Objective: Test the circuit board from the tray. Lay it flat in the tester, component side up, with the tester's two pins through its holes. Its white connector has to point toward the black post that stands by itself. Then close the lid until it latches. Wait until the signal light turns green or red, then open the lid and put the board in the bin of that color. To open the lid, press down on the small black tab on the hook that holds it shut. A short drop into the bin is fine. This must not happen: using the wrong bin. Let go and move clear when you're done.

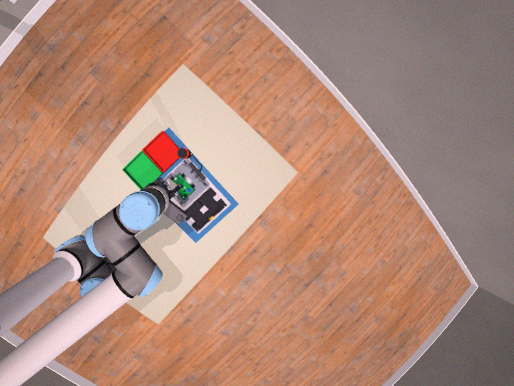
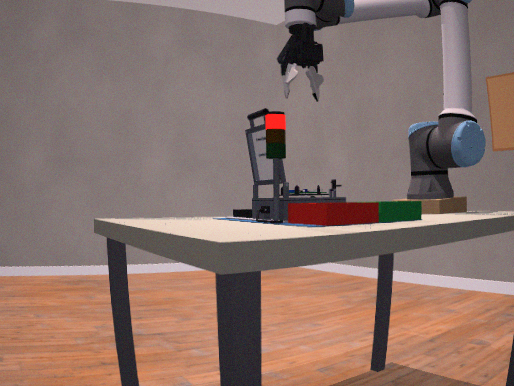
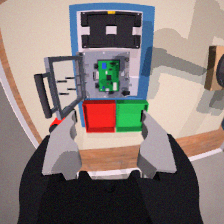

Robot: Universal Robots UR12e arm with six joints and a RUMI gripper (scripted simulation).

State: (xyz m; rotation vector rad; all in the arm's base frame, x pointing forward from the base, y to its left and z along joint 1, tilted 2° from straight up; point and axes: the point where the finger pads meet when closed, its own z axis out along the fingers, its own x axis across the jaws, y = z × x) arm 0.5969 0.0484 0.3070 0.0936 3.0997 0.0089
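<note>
The green board (image 1: 183,187) (image 3: 107,75) lies component side up in the grey tester (image 1: 201,183) (image 3: 127,56). Its white connector (image 3: 115,86) is at the end nearer the bins; whether the pins pass through its holes is too small to tell. The lid (image 2: 251,156) (image 3: 44,95) stands open, raised on the side away from the hook (image 2: 334,185). The signal light (image 2: 275,121) shows red. My gripper (image 2: 301,96) (image 3: 108,110) is open and empty, high above the table. The red bin (image 1: 162,151) (image 2: 325,213) (image 3: 100,116) and green bin (image 1: 142,170) (image 2: 400,211) (image 3: 131,116) are side by side.
The black tray (image 1: 205,210) (image 3: 97,40) lies beyond the tester in the wrist view, with no board in it. The upright lid and the light's post rise well above the tester at its side. The arm's base (image 2: 430,185) stands at the table's far right in the exterior view.
</note>
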